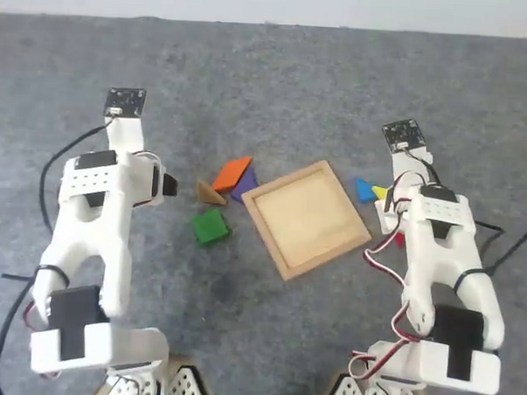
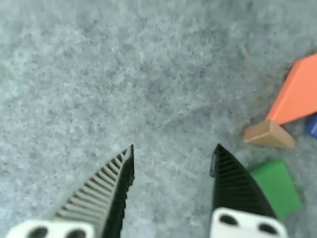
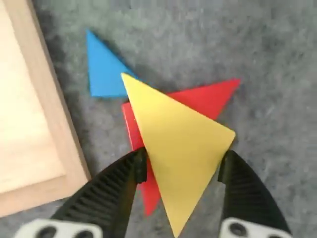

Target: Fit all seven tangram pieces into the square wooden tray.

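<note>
The square wooden tray [image 1: 308, 219] was seen mid-table. At its 3 o'clock the yellow triangle [image 3: 181, 148] was pinched by the right gripper [image 3: 184, 156], over the red triangle [image 3: 208, 96] and beside the blue triangle [image 3: 104, 74]. At 9 o'clock the orange piece [image 1: 232, 172], purple piece [image 1: 245, 186], tan piece [image 1: 209, 193] and green piece [image 1: 211, 226] were clustered; beyond them the left gripper [image 2: 173, 153] was held spread.

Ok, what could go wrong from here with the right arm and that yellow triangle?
1. The right gripper pinches the yellow triangle on two slanted edges, so the piece may slip or twist out.
2. The yellow triangle lies over the red triangle, close to the blue triangle; either might get dragged along.
3. The tray rim is close by, and a tilted piece could catch on it.
</note>
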Action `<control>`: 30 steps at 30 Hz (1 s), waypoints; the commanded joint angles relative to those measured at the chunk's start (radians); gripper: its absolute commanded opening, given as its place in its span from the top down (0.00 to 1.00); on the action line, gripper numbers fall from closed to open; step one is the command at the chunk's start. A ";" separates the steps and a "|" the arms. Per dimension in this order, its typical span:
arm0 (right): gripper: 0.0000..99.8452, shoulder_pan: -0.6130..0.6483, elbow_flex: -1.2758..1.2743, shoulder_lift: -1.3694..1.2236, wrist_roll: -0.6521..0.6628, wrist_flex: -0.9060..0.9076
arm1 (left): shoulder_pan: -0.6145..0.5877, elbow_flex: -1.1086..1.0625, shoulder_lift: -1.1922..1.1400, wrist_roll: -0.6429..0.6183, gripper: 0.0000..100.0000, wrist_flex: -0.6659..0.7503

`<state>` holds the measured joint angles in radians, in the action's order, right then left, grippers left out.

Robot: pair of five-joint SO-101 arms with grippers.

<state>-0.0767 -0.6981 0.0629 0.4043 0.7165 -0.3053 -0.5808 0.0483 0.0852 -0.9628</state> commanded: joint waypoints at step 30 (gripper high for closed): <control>0.67 0.047 0.169 -0.166 0.150 0.113 | -0.006 0.005 0.006 -0.012 0.75 0.029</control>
<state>-0.0353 -0.5554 -0.0614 0.5485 0.7702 -0.3053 -0.5808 0.0483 0.0852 -0.9490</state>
